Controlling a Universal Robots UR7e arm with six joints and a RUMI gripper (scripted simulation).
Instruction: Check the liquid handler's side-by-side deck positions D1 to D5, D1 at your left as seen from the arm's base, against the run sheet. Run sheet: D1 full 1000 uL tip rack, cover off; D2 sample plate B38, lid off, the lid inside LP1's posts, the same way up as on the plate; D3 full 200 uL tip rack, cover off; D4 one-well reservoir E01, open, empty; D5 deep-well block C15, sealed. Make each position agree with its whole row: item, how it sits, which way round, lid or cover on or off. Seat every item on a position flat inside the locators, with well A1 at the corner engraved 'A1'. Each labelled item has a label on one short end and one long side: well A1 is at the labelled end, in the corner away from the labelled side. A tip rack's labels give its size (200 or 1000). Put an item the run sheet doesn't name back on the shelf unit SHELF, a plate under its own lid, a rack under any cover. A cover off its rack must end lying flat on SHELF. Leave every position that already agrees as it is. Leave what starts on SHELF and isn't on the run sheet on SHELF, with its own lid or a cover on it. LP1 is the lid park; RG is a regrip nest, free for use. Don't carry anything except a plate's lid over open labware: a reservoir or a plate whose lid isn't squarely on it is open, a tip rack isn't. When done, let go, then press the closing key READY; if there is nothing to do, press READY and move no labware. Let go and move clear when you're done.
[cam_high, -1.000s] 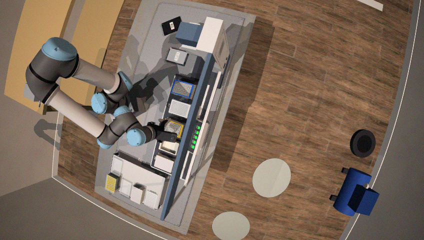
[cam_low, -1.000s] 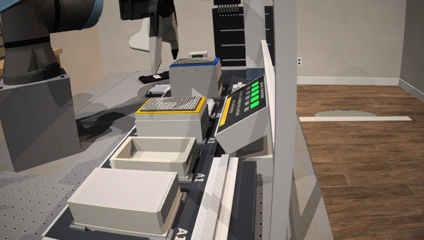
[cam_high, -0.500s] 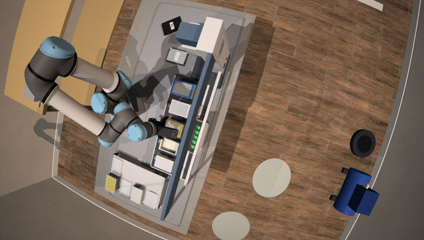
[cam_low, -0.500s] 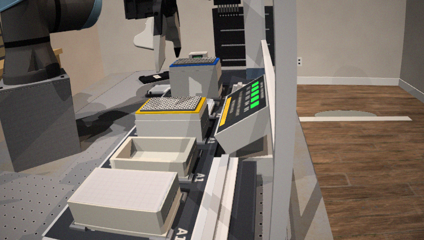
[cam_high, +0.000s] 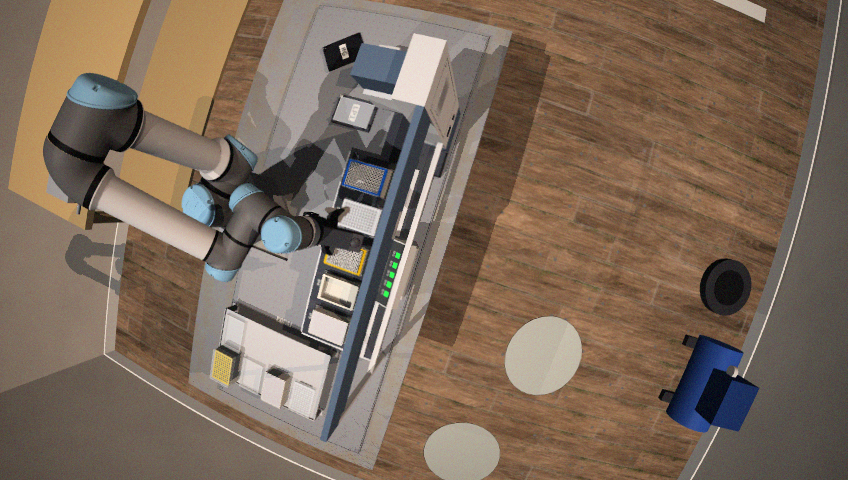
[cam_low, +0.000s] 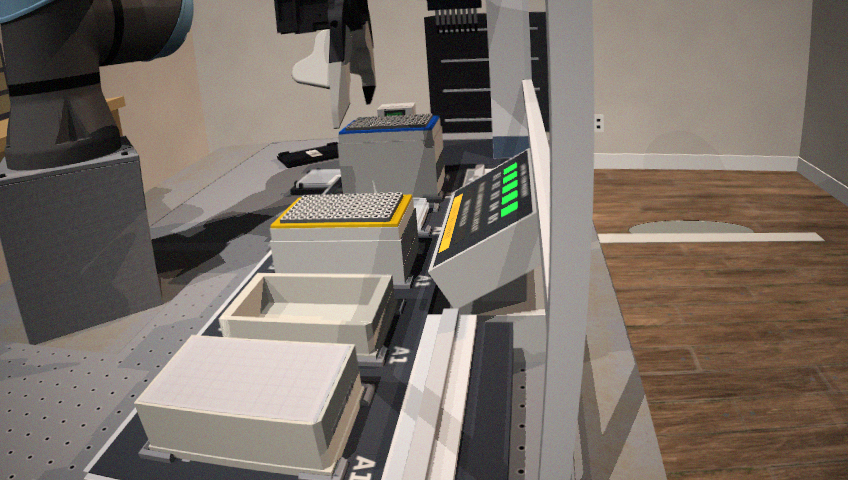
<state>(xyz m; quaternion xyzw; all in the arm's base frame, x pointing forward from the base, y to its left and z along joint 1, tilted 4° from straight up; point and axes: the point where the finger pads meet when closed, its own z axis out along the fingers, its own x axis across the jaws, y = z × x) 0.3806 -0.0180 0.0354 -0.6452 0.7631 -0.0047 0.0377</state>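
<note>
Currently listed, along the deck strip by the blue rail on my bench (cam_high: 279, 118):

1. Blue-rimmed tip rack (cam_high: 364, 177), tall, uncovered, its grid full of tips.
2. Sample plate (cam_high: 360, 216), white, wells showing from above; in the exterior view it is almost wholly hidden behind the racks.
3. Yellow-rimmed tip rack (cam_low: 343, 209), uncovered, filled; from above my wrist covers part of it.
4. Reservoir (cam_low: 312, 304), one open trough, nothing seen inside.
5. Deep-well block (cam_low: 252, 374), flat white sheet across its top.

"A1" is engraved on the deck beside items 4 and 5; the item labels I cannot read.

Lid park (cam_high: 355, 113), toward the bench's far end: a pale flat piece lies inside it, too small to identify.

Shelf unit (cam_high: 279, 347), at the bench's near corner: a yellow rack (cam_high: 223, 365) and several white items, details unclear.

My gripper (cam_low: 352, 98) hangs above the sample plate, jaws parted and holding nothing; its upper body is cut off in the exterior view.
</note>
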